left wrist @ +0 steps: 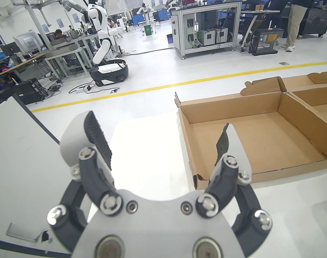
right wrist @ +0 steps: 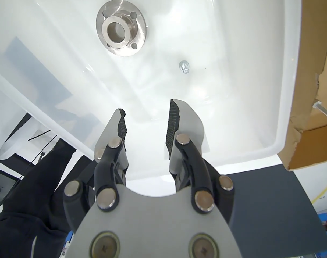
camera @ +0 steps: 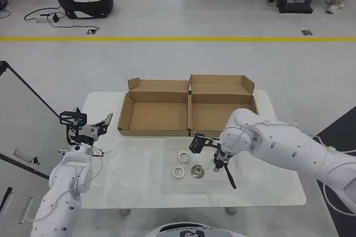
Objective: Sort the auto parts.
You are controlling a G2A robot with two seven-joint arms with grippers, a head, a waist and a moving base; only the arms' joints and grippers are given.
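A metal flange (right wrist: 121, 31) with a raised hub lies on a shallow white tray (right wrist: 233, 41), and a small bolt (right wrist: 184, 67) stands near it. My right gripper (right wrist: 147, 108) hangs open just above the tray, short of the bolt, holding nothing. From above, the flange (camera: 197, 170) sits beside two white rings (camera: 182, 157) (camera: 178, 172), with the right gripper (camera: 217, 166) to their right. My left gripper (left wrist: 158, 120) is open and empty over the table's left edge (camera: 98, 127), facing past the left side of the left cardboard box (left wrist: 260, 135).
Two open cardboard boxes (camera: 157, 112) (camera: 222, 106) stand side by side at the back of the table. A corner of the right box (right wrist: 308, 81) lies close to the tray, and a bolt (right wrist: 323, 110) rests inside it. The floor shows beyond the table's front edge.
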